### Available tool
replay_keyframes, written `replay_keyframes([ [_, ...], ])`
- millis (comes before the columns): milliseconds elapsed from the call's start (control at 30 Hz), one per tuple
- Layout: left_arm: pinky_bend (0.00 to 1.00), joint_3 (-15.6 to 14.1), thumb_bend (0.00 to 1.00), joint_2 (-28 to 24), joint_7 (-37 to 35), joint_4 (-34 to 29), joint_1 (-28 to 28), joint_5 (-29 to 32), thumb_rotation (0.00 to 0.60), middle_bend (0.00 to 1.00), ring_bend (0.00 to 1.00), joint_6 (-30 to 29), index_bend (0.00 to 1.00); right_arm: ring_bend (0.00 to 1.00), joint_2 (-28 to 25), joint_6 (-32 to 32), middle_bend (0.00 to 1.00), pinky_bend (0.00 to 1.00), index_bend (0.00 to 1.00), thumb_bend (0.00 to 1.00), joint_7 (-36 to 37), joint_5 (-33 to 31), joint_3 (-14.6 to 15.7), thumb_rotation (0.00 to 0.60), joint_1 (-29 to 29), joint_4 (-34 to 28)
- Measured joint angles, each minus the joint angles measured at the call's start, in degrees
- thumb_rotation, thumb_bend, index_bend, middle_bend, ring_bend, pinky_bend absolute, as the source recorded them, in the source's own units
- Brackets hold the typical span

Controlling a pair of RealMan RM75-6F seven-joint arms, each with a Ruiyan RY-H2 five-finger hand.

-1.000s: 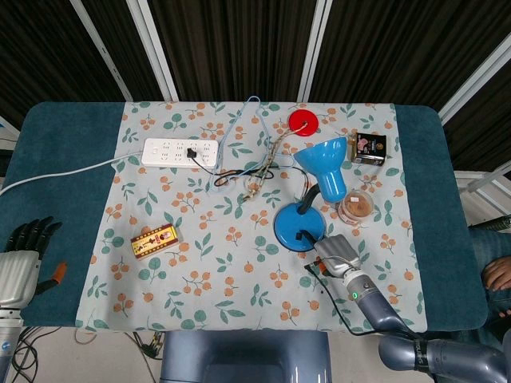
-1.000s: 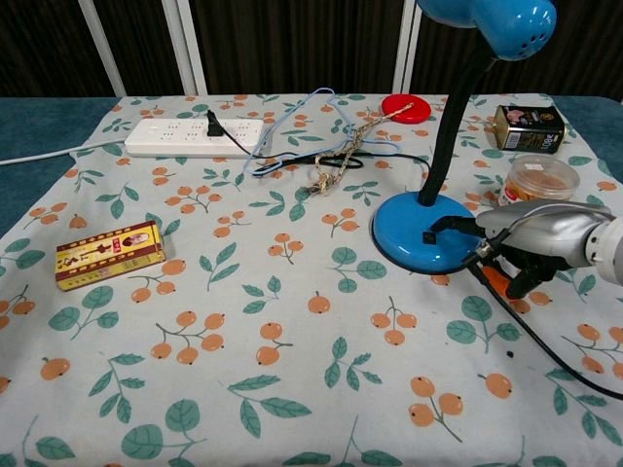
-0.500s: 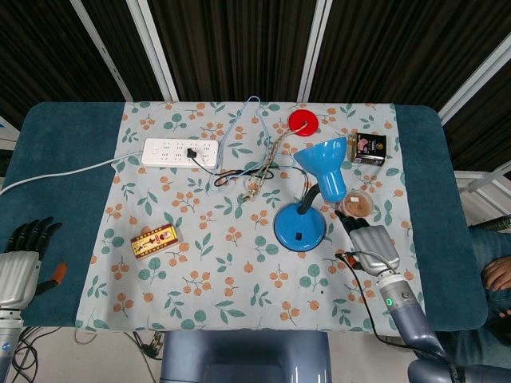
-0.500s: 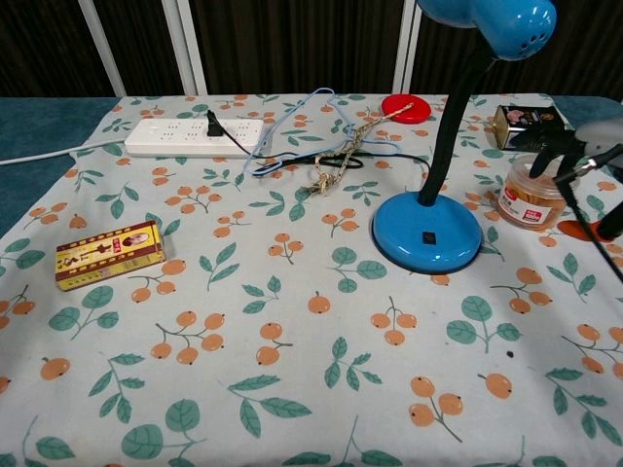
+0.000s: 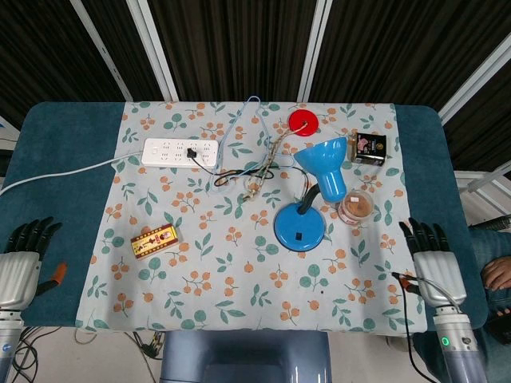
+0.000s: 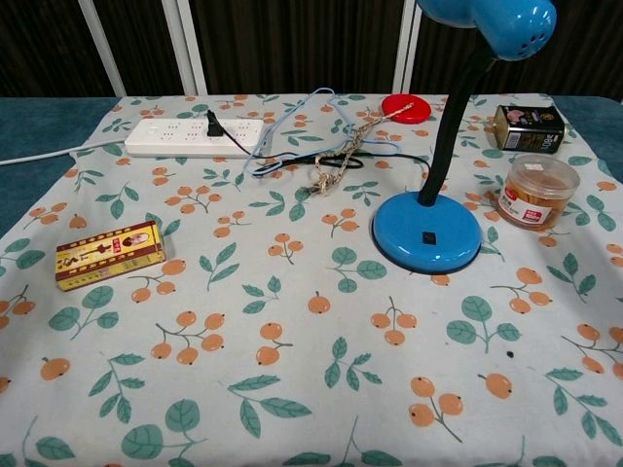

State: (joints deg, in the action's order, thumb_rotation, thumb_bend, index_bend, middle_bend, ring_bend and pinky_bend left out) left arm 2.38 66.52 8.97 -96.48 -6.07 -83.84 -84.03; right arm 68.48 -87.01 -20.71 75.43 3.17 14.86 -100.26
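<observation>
Blue enamelled metal, by the look of it, makes up the desk lamp [image 5: 307, 209], which stands right of the table's centre on the floral cloth [image 5: 231, 279], its round base [image 6: 426, 232] flat on the cloth, a black gooseneck [image 6: 450, 126] rising to the cone shade [image 5: 327, 163]. I judge it bottom-heavy and stiff at the base but springy in the neck, with a smooth, rather slippery finish; the surest hold would be low on the neck just above the base, or around the base rim, not on the shade, which would swing. The right hand [image 5: 432, 263] hangs at about four o'clock from the lamp, well apart, off the cloth above the teal table edge [image 5: 459, 239], fingers straight and spread, holding nothing. The left hand [image 5: 20, 259] hovers above the table's nine-o'clock edge, likewise flat with fingers apart and empty. At two o'clock from the lamp base sits a clear plastic jar [image 6: 537, 191] with a red label, and beyond it a dark tin [image 6: 529, 127]; the print on both is too small to read. The yellow box [image 6: 108, 254] carries red lettering, also illegible.
</observation>
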Motion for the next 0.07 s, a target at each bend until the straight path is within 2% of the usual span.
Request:
replay_keyframes([
  [67, 0.09, -0.04, 0.36, 0.05, 0.17, 0.00, 0.03, -0.19, 0.600, 0.06, 0.06, -0.15, 0.14, 0.08, 0.28, -1.48, 0.06, 0.00, 0.01, 0.22, 2.41, 1.61, 0.60, 0.600, -1.51, 2.54],
])
